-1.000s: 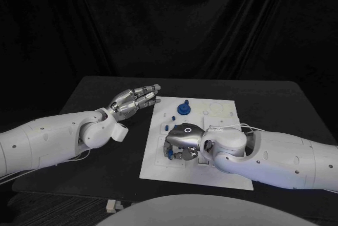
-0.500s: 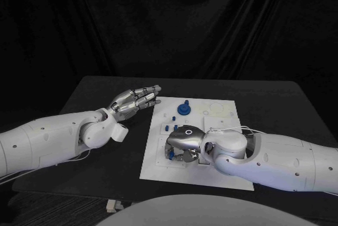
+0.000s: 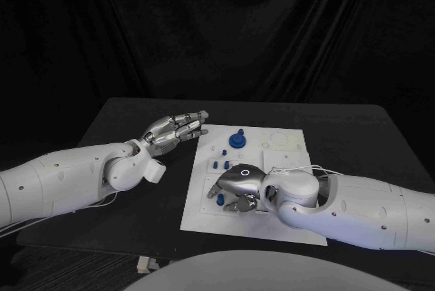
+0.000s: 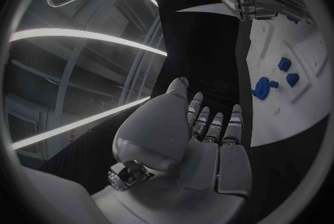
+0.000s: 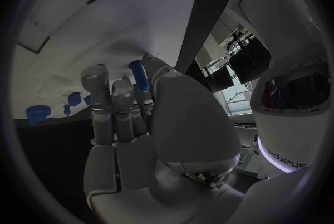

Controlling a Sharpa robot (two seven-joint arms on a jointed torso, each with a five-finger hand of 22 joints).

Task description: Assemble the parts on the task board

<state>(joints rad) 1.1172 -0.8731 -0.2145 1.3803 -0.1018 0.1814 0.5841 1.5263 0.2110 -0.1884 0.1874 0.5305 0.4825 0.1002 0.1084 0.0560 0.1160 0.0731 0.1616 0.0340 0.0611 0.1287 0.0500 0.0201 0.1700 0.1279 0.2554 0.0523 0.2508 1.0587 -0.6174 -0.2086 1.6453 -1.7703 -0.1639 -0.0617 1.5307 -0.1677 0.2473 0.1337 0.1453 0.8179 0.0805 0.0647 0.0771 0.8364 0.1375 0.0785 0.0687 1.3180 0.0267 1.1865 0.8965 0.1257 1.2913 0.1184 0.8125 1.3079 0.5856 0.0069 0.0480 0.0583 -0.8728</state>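
Several small blue parts stand on the white task board, which lies in the middle of the black table; a bigger blue round part sits near the far edge of the board. The right hand is low over the near half of the board, and its fingers are opening around a blue peg that stands on the board, so it holds nothing. The left hand hovers just beside the board's far left corner, fingers half bent and apart, holding nothing. I judge the parts to be light, stiff plastic, a little slippery. Such a peg is best pinched at its sides near the top, kept upright.
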